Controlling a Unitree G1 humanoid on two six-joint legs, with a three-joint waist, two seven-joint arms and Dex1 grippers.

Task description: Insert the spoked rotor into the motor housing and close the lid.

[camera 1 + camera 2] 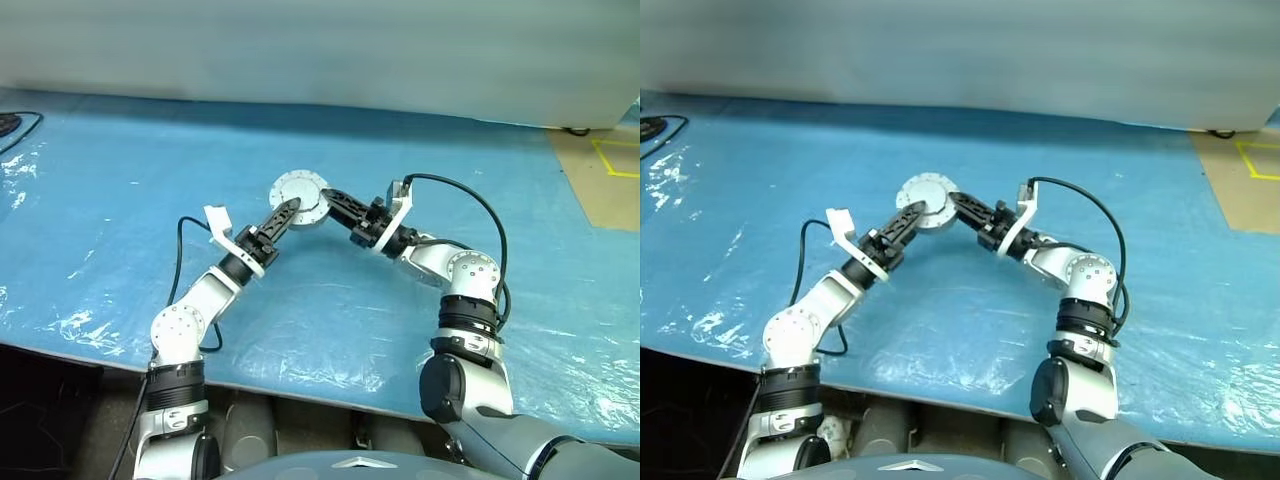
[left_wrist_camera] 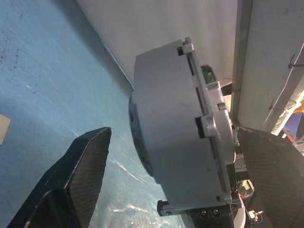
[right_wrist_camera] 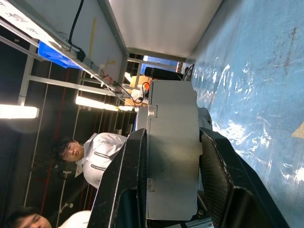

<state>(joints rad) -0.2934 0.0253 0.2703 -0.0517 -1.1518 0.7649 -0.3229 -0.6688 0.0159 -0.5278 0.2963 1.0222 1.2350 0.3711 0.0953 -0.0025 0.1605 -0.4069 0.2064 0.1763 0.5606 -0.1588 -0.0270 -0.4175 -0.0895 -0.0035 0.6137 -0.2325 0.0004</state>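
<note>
Left arm: the left gripper [image 1: 287, 208] reaches up from the near left, its two black fingers [image 2: 83, 173] spread wide on either side of the motor housing [image 1: 298, 198] and clear of its wall (the wrist view shows open space between each finger and the grey metal). Centre: the housing, a round grey metal body with the lid [image 1: 296, 190] seated on its top face, is held above the blue plastic-covered table [image 1: 120, 170]; the spoked rotor cannot be made out. Right arm: the right gripper [image 1: 333, 200] comes in from the near right, and its fingers [image 3: 124, 175] are clamped on the housing's side wall, one against each flat face. In the right wrist view, two people in white shirts [image 3: 97, 154] sit in the background.
</note>
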